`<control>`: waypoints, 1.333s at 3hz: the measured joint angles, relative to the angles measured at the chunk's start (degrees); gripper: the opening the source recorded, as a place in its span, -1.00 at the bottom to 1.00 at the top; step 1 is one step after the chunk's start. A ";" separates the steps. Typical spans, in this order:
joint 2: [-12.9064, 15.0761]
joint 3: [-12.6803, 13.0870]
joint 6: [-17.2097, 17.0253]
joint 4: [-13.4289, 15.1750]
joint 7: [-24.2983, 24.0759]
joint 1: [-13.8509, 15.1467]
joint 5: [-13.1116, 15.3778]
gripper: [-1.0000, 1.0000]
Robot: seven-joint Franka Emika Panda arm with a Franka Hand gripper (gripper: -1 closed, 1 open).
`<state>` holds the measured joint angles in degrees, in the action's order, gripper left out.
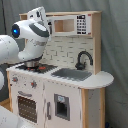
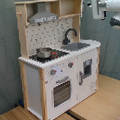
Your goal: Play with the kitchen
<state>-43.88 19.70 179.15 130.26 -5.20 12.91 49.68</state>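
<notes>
Honestly, whether the fingers are spread or closed cannot be told: in the first exterior view the robot arm point(image 1: 30, 37) fills the upper left of the frame with its white joint housings and hides whatever hangs below it over the stovetop, and in the second exterior view only a white segment of it shows at the upper right corner, clear of the cabinet. Nothing can be seen held or touched.

The kitchen point(image 2: 56, 61) stands at the centre of both exterior views on a wooden floor point(image 2: 98, 107), before a grey curtain point(image 2: 5, 53). No writing can be read on it; the microwave panel point(image 1: 81, 24) in the upper cabinet shows only blurred buttons.

On the counter a pot point(image 2: 44, 52) sits on the stovetop, the black faucet point(image 2: 70, 34) arches over the grey sink point(image 2: 78, 45), and the range hood point(image 2: 43, 16) hangs above. The oven door point(image 2: 61, 91) sits closed below two knobs point(image 2: 53, 72). Open floor lies at the second exterior view's lower right.
</notes>
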 joint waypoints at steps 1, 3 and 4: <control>4.66 1.44 0.04 -4.10 -0.18 0.25 0.00 -1.00; 13.86 5.26 -0.01 -11.09 -0.18 1.65 0.00 -1.00; 18.39 6.44 -0.01 -14.00 -0.17 3.42 0.03 -1.00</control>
<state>-25.49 26.14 179.13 116.26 -5.37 16.33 49.70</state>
